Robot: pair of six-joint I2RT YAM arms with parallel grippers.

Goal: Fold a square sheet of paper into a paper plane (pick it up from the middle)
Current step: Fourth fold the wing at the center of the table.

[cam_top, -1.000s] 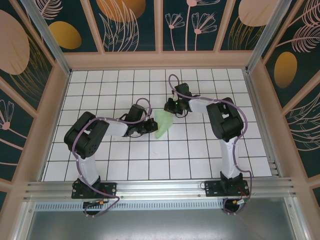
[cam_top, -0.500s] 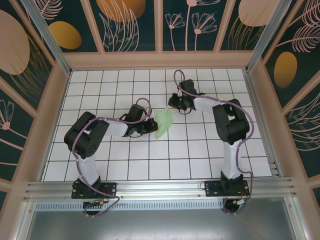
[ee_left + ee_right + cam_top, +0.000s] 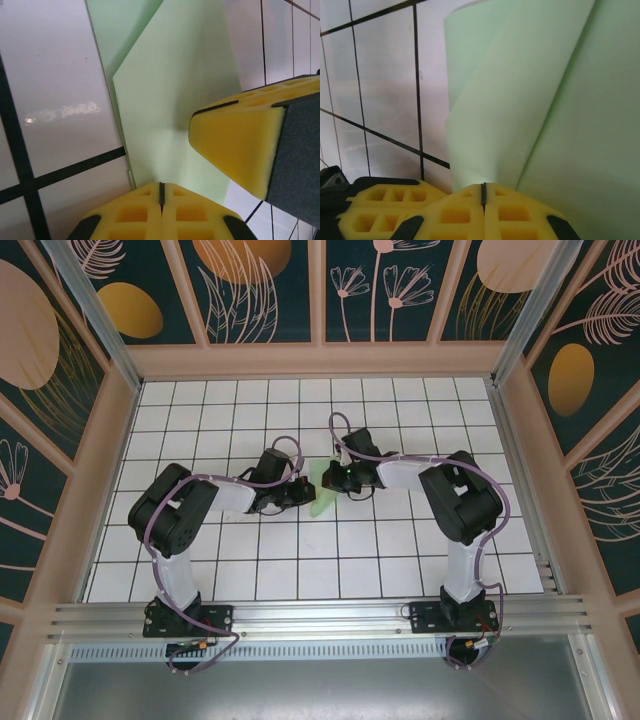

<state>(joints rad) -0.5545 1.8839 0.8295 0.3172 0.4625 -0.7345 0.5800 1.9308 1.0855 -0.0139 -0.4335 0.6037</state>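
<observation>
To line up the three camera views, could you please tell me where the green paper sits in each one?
Top external: green paper at table centre, between the left pincer and right pincer.
Left wrist: upper middle, reaching down to the left pincer.
Right wrist: centre and right, above the right pincer.
Shared landmark: the black-lined white tiles beside the paper.

- No text, number, label or brand can be read in any view.
- The folded green paper (image 3: 165, 100) in the middle of the scene shows plain, unprinted faces.
- The wall panels (image 3: 260, 280) at the far, left and right sides carry painted leaves and flowers, not letters.
- The white floor tiles (image 3: 250, 560) bear only black grid lines.
</observation>
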